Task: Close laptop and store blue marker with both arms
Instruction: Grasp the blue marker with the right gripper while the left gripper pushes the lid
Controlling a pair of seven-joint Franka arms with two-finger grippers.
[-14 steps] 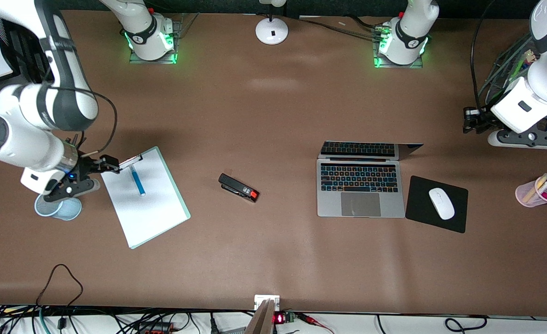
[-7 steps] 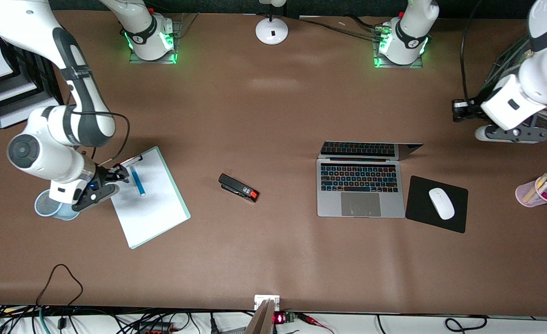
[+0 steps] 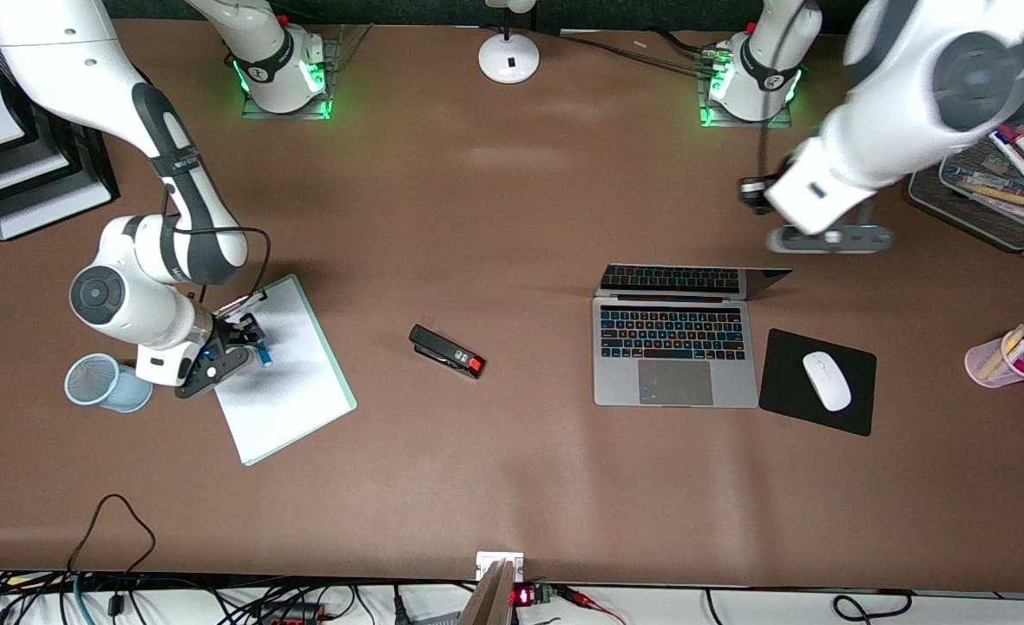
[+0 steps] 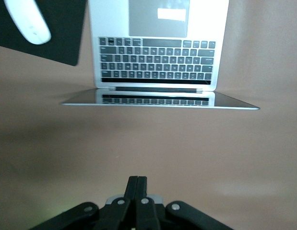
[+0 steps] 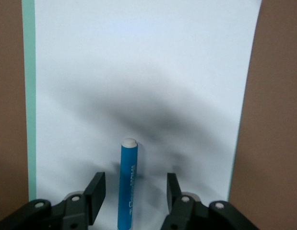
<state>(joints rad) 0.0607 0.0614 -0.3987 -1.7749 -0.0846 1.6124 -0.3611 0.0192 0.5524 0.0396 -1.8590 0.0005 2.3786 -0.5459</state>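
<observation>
Brown surface: I see the table [image 3: 495, 486] carrying everything, with the arm bases along its upper edge in the front view.
Blue marker: the blue marker [image 5: 127, 184] lies flat on the white notepad [image 3: 282, 373] toward the right arm's end of the table; its whitish end points away from the wrist camera.
Right gripper: my right gripper [image 5: 134, 194] is down over the notepad with its fingers [image 5: 94, 191] spread apart, one on each side of the marker; I see a gap on both sides, so nothing is clamped.
Laptop: the laptop [image 3: 674, 347] stands open toward the left arm's end of the table, keyboard and trackpad showing, its screen tipped back and mirroring the keys.
Left gripper: my left gripper [image 4: 137, 191] hangs over bare table just beside the laptop's raised lid, fingers pressed together with nothing between them.
Mouse: a white mouse [image 3: 826, 380] rests on the black mouse pad [image 3: 790, 399], just beside the laptop.
Pink cup: the pink cup [image 3: 1002, 360] with pens stands near the table's edge at the left arm's end.
Stapler: a black stapler [image 3: 447, 351] lies between notepad and laptop.
Mesh cup: a pale blue mesh cup [image 3: 104, 384] stands beside the notepad, near the right arm's wrist.
</observation>
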